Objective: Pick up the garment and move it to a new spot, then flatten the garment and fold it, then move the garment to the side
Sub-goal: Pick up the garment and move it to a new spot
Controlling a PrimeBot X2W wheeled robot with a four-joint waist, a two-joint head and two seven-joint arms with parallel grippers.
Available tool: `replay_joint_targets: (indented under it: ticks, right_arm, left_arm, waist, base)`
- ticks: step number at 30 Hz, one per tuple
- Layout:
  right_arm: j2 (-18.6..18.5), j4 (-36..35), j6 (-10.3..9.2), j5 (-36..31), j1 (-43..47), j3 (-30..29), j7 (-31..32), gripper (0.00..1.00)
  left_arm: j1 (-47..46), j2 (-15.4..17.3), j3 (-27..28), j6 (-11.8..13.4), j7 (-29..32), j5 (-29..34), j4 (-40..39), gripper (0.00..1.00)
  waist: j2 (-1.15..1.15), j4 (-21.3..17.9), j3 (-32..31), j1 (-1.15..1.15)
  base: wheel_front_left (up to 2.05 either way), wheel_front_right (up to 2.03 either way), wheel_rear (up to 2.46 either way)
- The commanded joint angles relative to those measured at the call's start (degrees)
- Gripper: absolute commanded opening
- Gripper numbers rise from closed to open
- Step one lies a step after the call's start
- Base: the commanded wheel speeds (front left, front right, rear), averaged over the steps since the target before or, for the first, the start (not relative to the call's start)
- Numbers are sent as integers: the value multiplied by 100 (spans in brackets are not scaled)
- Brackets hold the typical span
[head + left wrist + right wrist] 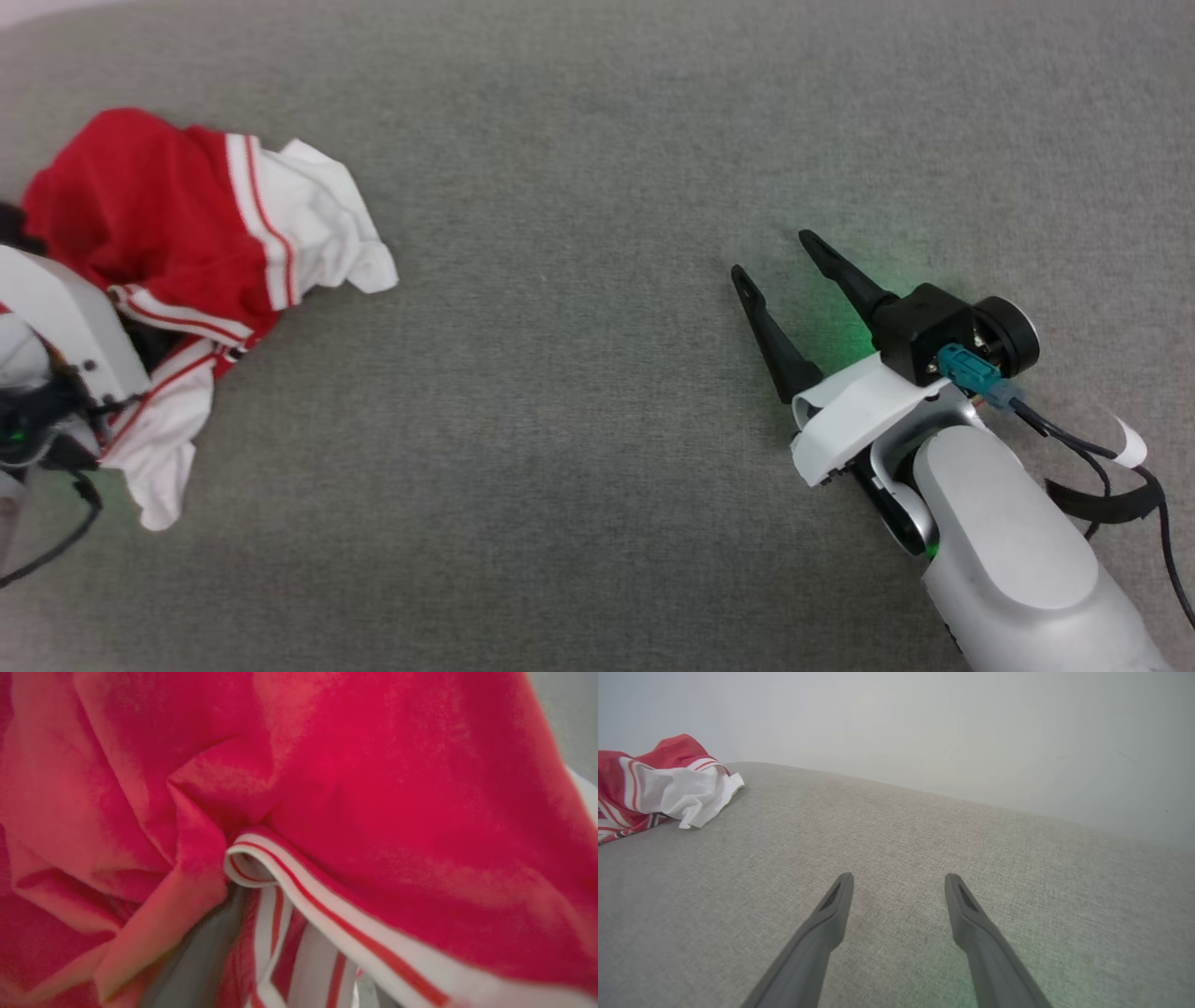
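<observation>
Head view: the T-shirt (177, 215) lies crumpled at 9 o'clock on the grey upholstered surface (597, 140), its heap running roughly 12 to 6. My left gripper (140, 341) is down in the cloth. Left wrist view gives red folds and striped trim (373, 788) pressed close, so I cannot tell its jaw state. The right gripper (772, 253) stands wide apart, holding nothing, with the shirt well apart at its 9 o'clock. Judgement: the left arm is the nearer and should make the lift.
</observation>
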Motion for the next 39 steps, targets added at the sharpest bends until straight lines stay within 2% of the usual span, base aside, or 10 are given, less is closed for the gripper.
replay_joint_targets:
  ticks: [1, 5, 6, 9, 10, 17, 25, 33, 39]
  right_arm:
    - [19, -45, -4, -39, -50, 13, 14, 100]
    - [11, -229, -4, -93, -59, 26, 91, 100]
    - [7, -275, -4, -106, -58, 22, 107, 100]
    - [1, -377, -4, -133, -23, 12, 151, 100]
    - [-5, -401, -4, -135, 5, 5, 154, 100]
    - [-39, -433, -4, -74, 240, -94, 151, 100]
    - [16, -377, -4, 99, 640, -429, 46, 100]
    - [140, -475, -4, 215, 997, -887, -73, 100]
    - [249, -684, -4, 245, 1201, -1314, -121, 100]
  left_arm:
    - [93, -146, -101, 7, 52, -99, 71, 100]
    - [140, -316, -253, 7, 123, -323, 118, 100]
    - [160, -334, -294, 7, 111, -370, 101, 97]
    - [210, -355, -392, -5, 21, -497, -28, 9]
    - [217, -331, -432, -9, -69, -497, -76, 0]
    - [-13, -57, -461, -8, -1046, -431, -205, 0]
    - [-234, 129, -690, -1, -1819, -544, -951, 0]
    - [-653, 117, -1276, -1, -1691, -592, -2166, 0]
    - [-1151, -344, -1795, -1, -1452, -545, -2719, 0]
  waist:
    - [0, -145, 160, 0]
    - [0, -135, 186, 0]
    - [0, -130, 182, 0]
    - [0, -104, 139, 0]
    - [0, -88, 108, 0]
    - [0, 41, -268, 0]
    - [0, 143, -783, 0]
    - [0, -155, -1076, 0]
    - [0, -639, -1035, 0]
  base:
    - [0, 0, 0]
    - [0, 0, 0]
    - [0, 0, 0]
    - [0, 0, 0]
    - [0, 0, 0]
    - [0, 0, 0]
    - [0, 0, 0]
    - [0, 0, 0]
    - [0, 0, 0]
